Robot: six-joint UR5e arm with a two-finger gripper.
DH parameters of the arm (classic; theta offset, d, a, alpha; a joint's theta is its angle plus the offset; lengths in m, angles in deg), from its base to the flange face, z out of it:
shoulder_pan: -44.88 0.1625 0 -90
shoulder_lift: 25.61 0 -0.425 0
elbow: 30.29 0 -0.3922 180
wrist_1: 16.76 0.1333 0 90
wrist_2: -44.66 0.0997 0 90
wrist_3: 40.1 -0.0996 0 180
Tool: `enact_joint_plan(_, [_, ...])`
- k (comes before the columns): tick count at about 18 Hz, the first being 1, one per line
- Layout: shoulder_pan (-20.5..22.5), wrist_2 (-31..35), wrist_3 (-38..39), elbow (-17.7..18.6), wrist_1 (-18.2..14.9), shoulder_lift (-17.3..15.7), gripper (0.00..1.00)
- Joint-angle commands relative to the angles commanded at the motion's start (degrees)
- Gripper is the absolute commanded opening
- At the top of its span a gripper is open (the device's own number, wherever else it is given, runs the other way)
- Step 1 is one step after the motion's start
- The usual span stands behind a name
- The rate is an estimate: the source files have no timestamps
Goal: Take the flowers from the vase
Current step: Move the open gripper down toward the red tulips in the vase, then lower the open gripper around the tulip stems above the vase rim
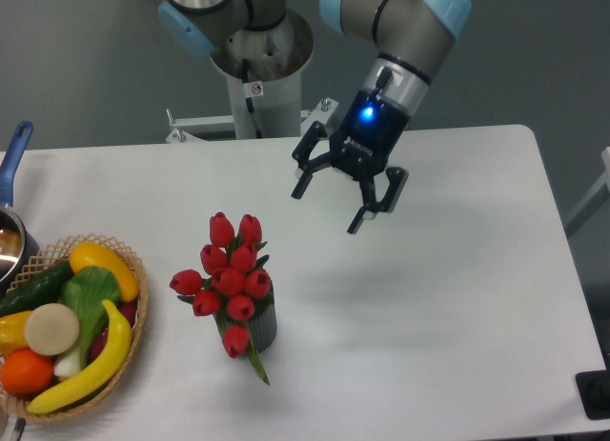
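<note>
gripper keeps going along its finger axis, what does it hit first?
Probably bare table. The open gripper points down and slightly left, seemingly landing right of the flowers and vase; depth is uncertain from one view.

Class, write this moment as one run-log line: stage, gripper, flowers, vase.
stage: approach | gripper: open, empty, above table, right of and behind flowers | flowers: in vase, untouched | vase: upright on table

The flowers [229,284] stand in the vase [263,327] on the table [457,298]. Left of the vase sits the basket [133,341], with the pot [11,236] behind it. The gripper [327,208] hangs behind and right of the vase.
</note>
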Motion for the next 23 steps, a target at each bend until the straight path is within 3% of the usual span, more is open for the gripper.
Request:
enact_joint_plan(12, [-5.1, -0.3, 0.2, -1.8, 1.4, 4.9, 1.00])
enact_joint_plan(18, [-8.0, -0.2, 0.1, -4.8, 1.7, 8.4, 1.00])
enact_joint_plan(23, [-8.7, -0.1, -0.2, -5.7, 1.7, 9.3, 1.00])
